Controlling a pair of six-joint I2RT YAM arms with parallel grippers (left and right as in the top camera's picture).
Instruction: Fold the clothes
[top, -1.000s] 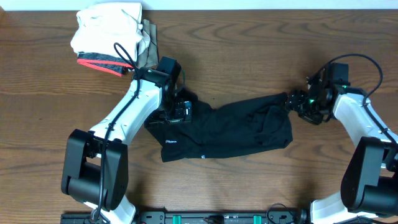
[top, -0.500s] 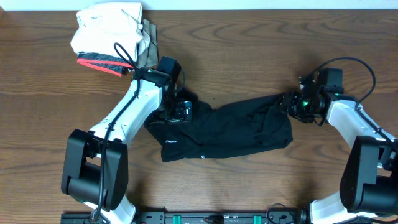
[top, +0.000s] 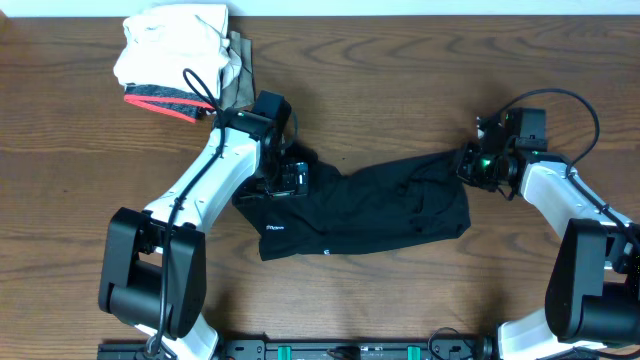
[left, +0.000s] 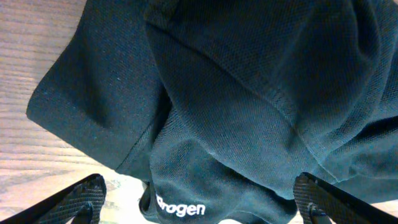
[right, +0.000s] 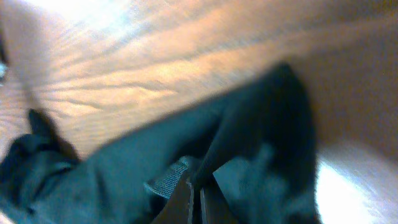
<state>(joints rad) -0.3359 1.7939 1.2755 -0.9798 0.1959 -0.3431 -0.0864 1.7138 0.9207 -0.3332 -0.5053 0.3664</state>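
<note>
left gripper (left: 199, 202) gapes wide, black shirt (top: 370, 210) bunched directly beneath its jaws. right gripper (right: 194, 196) is pinched closed on a shirt fold at its tips.

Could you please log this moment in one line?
left gripper: open over black shirt | right gripper: shut on black shirt | fold: not done

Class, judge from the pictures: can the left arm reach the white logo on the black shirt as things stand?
Probably yes. The left gripper hangs open right over the shirt, and the logo lies uncovered between its fingertips in the wrist view.
</note>
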